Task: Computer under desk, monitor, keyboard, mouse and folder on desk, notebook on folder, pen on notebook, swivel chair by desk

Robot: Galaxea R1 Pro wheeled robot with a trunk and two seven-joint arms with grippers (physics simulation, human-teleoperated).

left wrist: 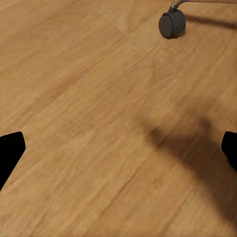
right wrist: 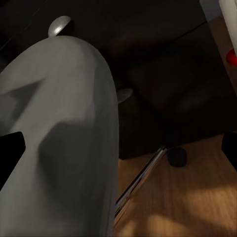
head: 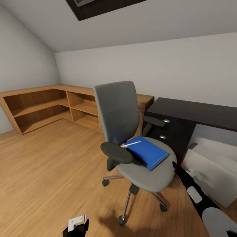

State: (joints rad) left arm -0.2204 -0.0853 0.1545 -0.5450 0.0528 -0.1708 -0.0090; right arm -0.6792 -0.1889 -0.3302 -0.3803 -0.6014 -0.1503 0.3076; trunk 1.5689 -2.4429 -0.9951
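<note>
Folder on swivel chair seat, pen on top, both grippers' jaws wide, empty

Pen on folder on swivel chair (desk just behind, right)

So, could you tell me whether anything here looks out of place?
Yes: the folder lies on the swivel chair seat with the pen on it, instead of on the desk.

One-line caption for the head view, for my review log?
Grey swivel chair beside the black desk, carrying the blue folder with the pen on top.
</note>
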